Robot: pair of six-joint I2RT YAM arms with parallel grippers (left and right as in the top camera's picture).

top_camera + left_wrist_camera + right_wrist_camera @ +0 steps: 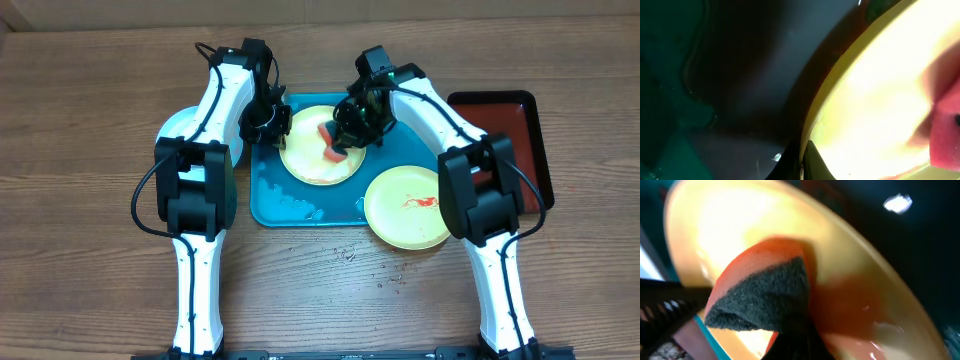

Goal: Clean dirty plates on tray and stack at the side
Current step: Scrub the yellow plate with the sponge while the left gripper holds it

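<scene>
I see L jaws clamped on left rim of yellow plate point(310, 166), frame centre, on teal tray point(270, 205). R jaws clamped on red sponge point(330, 150), pressed onto that plate. 2nd plate point(400, 212) sits lower right, overlapping tray's edge and bench point(80, 250).

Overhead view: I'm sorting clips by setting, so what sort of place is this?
Probably a robot test bench, not a kitchen: a plain wooden table, two arms mounted at its edge, and a teal tray with a plate under the sponge in the right gripper.
</scene>
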